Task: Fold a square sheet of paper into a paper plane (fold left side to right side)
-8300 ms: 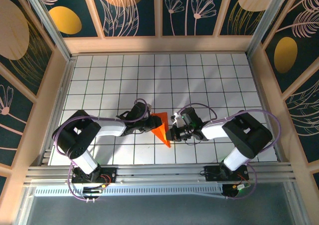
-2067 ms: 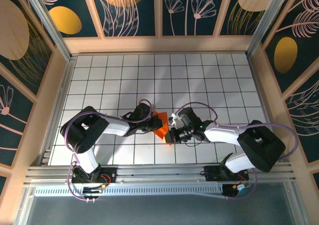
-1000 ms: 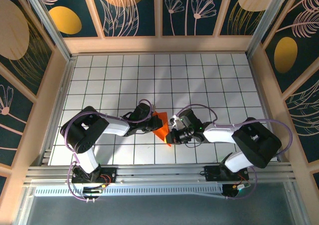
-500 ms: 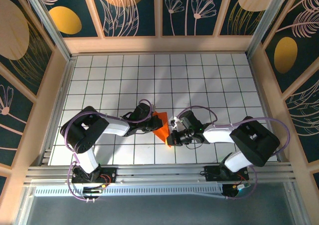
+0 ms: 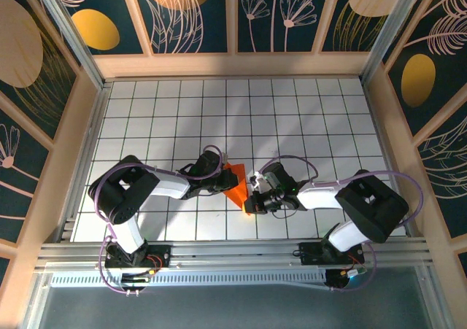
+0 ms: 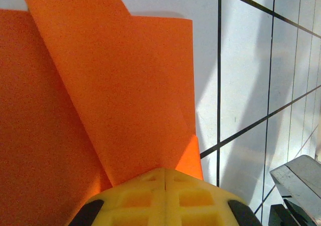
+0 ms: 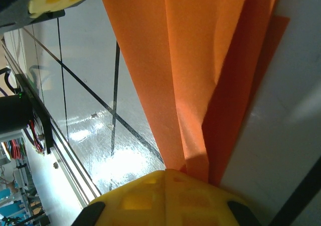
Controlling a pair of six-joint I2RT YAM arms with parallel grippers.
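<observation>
**Top external view.** The bright orange paper, folded into a slim pointed paper plane (image 5: 235, 187), lies just toward 6 o'clock of the table centre, with its tip pointing to 5 o'clock. Over the last seconds it has kept its place and shape. Both arms have re-posed at the elbows. The left gripper (image 5: 221, 185) stays at its 9 o'clock edge and the right gripper (image 5: 251, 198) at its 4 o'clock edge. Judgement: the folding looks close to complete, and the current step is holding or pressing the creases.

**Left wrist view.** The left gripper (image 6: 165, 178) has its yellow pads fully together, with layered flaps of the paper plane (image 6: 125, 85) emerging from between them toward 12 o'clock.

**Right wrist view.** The right gripper (image 7: 165, 178) is likewise clamped on the narrow end of the paper plane (image 7: 190, 60).

**Surface and room.** The white tiled table with black grid lines (image 5: 292, 110) is glossy. Dark blue wall panels with gold floral motifs (image 5: 190, 8) in wooden frames enclose it. An aluminium rail (image 5: 233, 260) runs along the 6 o'clock edge.
</observation>
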